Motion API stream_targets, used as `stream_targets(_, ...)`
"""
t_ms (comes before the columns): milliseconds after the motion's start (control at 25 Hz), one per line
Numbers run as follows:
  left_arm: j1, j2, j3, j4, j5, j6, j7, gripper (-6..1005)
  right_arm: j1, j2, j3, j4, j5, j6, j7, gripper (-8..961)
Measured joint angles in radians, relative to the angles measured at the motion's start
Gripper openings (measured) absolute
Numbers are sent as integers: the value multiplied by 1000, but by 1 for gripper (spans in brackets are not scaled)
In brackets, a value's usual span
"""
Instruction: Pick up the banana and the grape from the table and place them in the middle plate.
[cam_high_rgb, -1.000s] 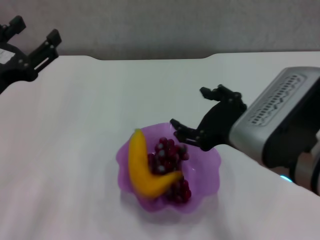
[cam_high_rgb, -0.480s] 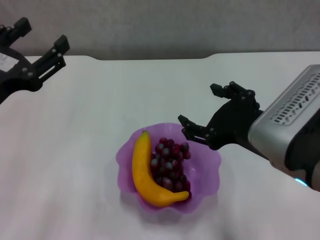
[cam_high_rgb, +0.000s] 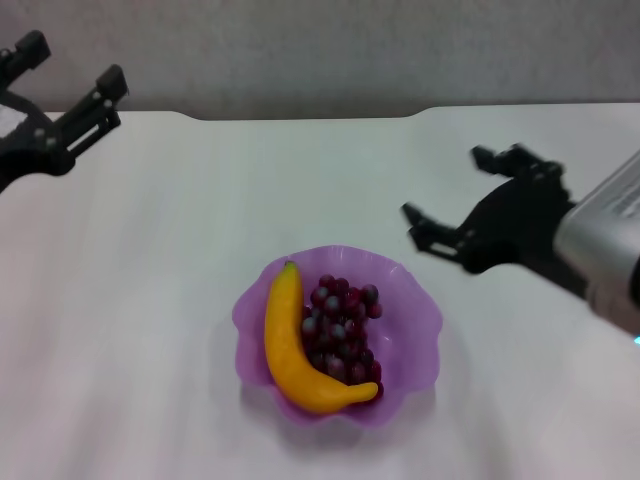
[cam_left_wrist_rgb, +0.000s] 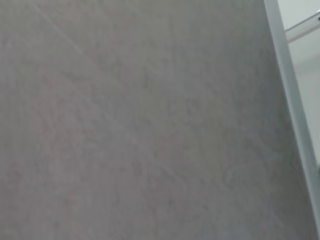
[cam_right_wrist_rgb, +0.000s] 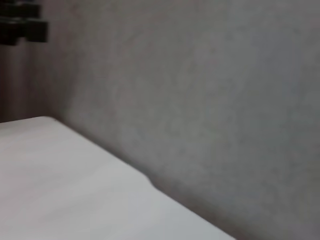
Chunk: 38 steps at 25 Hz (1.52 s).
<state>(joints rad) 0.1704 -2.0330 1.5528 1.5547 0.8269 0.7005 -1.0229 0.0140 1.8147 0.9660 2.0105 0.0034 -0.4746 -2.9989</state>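
Observation:
The purple scalloped middle plate (cam_high_rgb: 415, 335) rests on the white table (cam_high_rgb: 200, 230) near the front centre. Inside it, the yellow banana (cam_high_rgb: 285, 340) curves along the plate's left side and front. The dark red grape (cam_high_rgb: 340, 325) bunch lies beside it in the plate's middle. My right gripper (cam_high_rgb: 455, 195) hovers open to the right of the plate, above the table, with nothing between its fingers. At the far left rear my left gripper (cam_high_rgb: 70, 65) stands open and raised, holding nothing.
The table's notched rear edge (cam_high_rgb: 310, 115) meets a grey wall (cam_high_rgb: 330, 50). The right wrist view shows the table (cam_right_wrist_rgb: 65, 180) and the wall (cam_right_wrist_rgb: 200, 90); the left wrist view shows the wall (cam_left_wrist_rgb: 140, 120).
My right gripper has drawn back to the right, away from the plate, staying open. The banana has settled in the plate beside the grapes. The left gripper has shifted only slightly.

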Motion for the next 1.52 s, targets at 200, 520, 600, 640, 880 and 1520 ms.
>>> stream_targets(200,-114,3,-32,-87,0,-117,-5,816,-44,27,86,-28,0,59,0,880)
stream_targets(520,-247,6,-105,-255,11,-122,-31,816,-47,59,178,-138,10,154,4,879)
stream_targets(600,-268,7,-120,-279,29,-123,-50,816,-47,66,203,-177,16,196,11,879)
stream_targets(640,-281,7,-130,-292,46,-124,-69,816,-46,71,220,-202,23,220,13,879)
stream_targets(880,-313,8,-163,-313,116,-124,-135,816,-27,77,284,-341,86,348,16,879)
stream_targets(1520,-326,8,-184,-323,207,-116,-224,816,-8,-1,337,-658,14,790,401,880)
